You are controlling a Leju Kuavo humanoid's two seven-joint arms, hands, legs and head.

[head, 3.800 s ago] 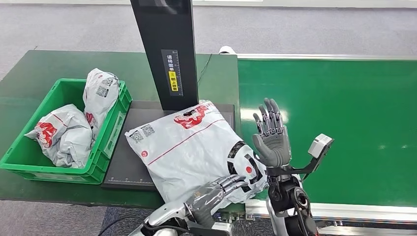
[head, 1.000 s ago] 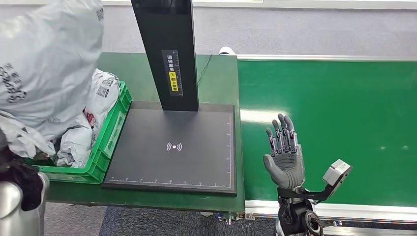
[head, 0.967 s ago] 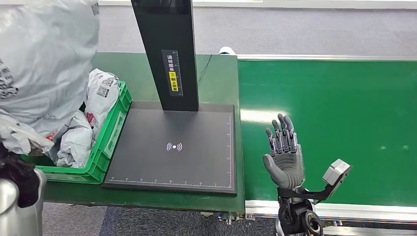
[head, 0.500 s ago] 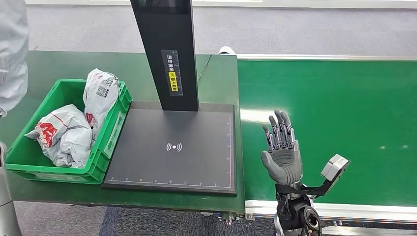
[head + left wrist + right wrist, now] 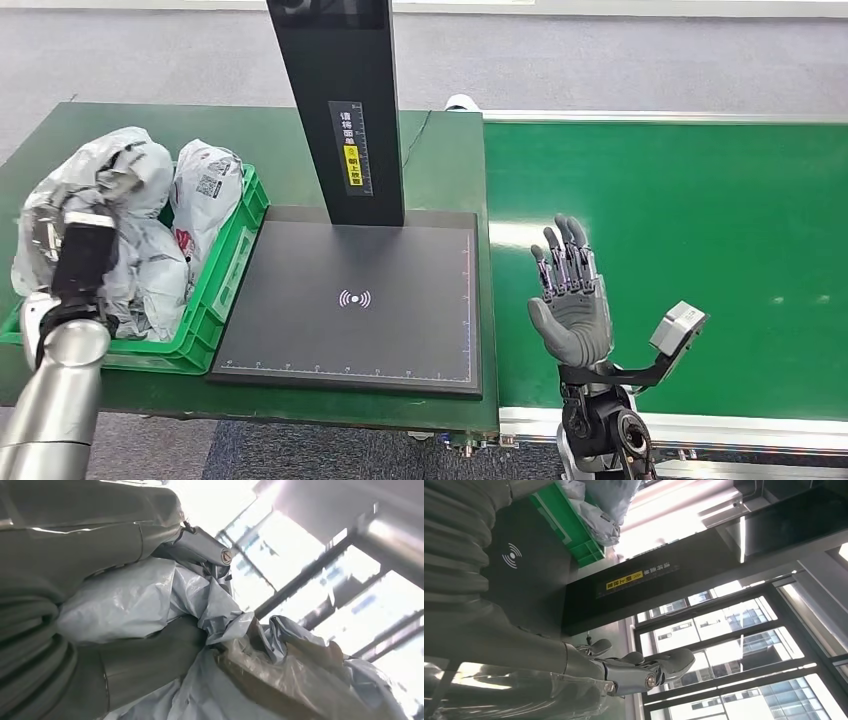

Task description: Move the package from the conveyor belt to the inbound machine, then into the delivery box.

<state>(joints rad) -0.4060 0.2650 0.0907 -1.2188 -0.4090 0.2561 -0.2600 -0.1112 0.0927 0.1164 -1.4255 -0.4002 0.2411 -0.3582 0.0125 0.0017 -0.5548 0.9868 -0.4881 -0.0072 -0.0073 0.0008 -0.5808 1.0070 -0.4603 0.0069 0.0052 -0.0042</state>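
Observation:
My left hand [image 5: 86, 245] grips a crumpled grey plastic package [image 5: 108, 175] and holds it over the left end of the green delivery box [image 5: 236, 245]. Up close, the thumb and fingers [image 5: 200, 550] clamp bunched folds of the package [image 5: 150, 600]. The inbound machine's black scan pad [image 5: 355, 300] lies bare beside the box. My right hand [image 5: 570, 300] stands upright with fingers spread and nothing in it, over the near edge of the green conveyor belt [image 5: 700, 220]. Its fingers [image 5: 644, 672] also show in the right wrist view.
Other grey packages [image 5: 205, 185] lie in the box. The machine's black column [image 5: 340, 110] rises behind the pad. A dark green table [image 5: 440, 160] carries box and machine. The scan pad [image 5: 514, 555] and the box [image 5: 569, 525] appear in the right wrist view.
My left arm has come down from high at the left and the package now sits over the green box. My right hand has barely shifted.

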